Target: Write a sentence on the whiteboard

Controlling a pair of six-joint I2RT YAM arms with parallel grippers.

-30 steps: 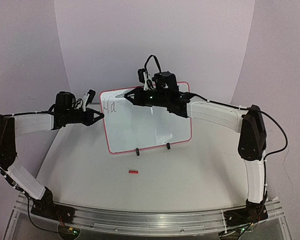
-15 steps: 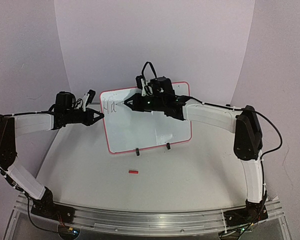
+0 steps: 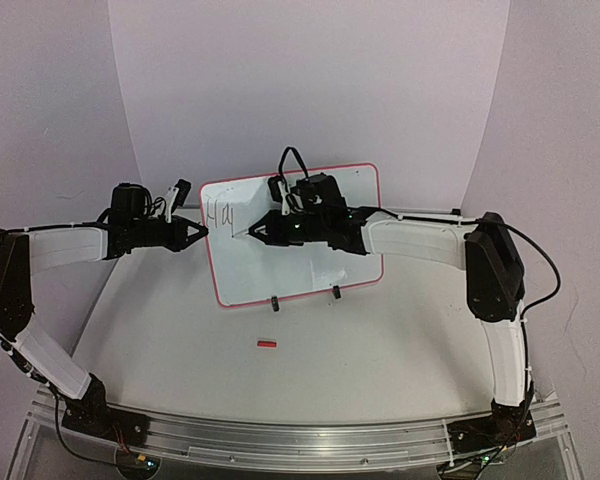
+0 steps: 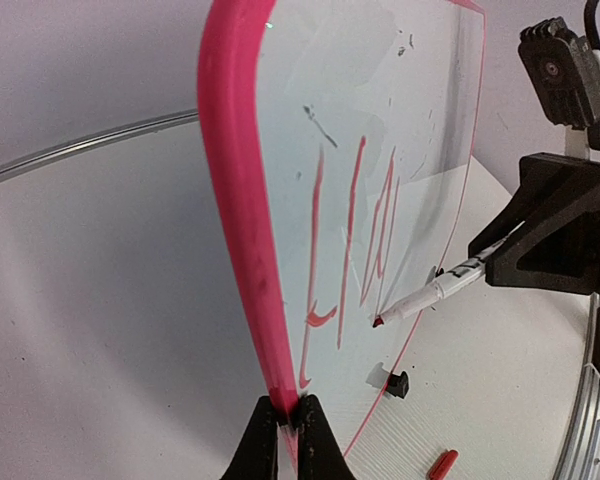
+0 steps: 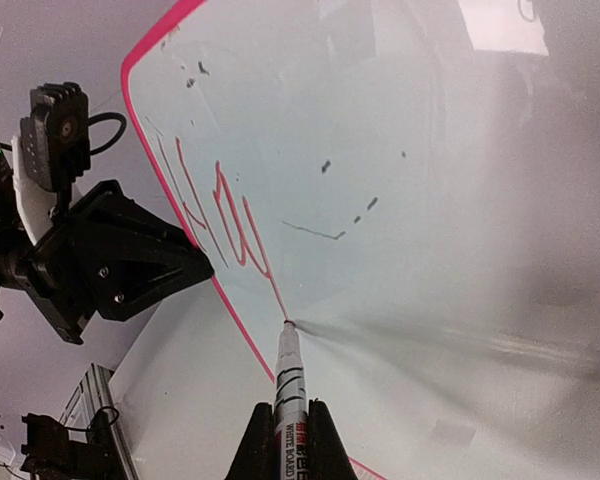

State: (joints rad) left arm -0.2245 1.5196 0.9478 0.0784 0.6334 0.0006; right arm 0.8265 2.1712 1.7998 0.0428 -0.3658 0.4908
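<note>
The whiteboard (image 3: 310, 270) stands upright on two black feet at the table's middle, with a red frame. My left gripper (image 3: 202, 232) is shut on its left frame edge (image 4: 242, 250). My right gripper (image 3: 255, 231) is shut on a white marker (image 5: 288, 375), and its red tip touches the board face. The sentence (image 3: 219, 214) is only partly written: "Ha" and a long downstroke, in red strokes at the board's top left (image 5: 215, 215). The marker (image 4: 435, 292) shows in the left wrist view with its tip at the end of the stroke.
The marker's red cap (image 3: 267, 344) lies on the table in front of the board; it also shows in the left wrist view (image 4: 442, 465). A few small dark smudges mark the board face (image 5: 325, 166). A curved backdrop rises behind the board.
My right gripper has moved down and slightly left along the board, drawing a long downstroke after "Ha". My left gripper and the board have not moved.
</note>
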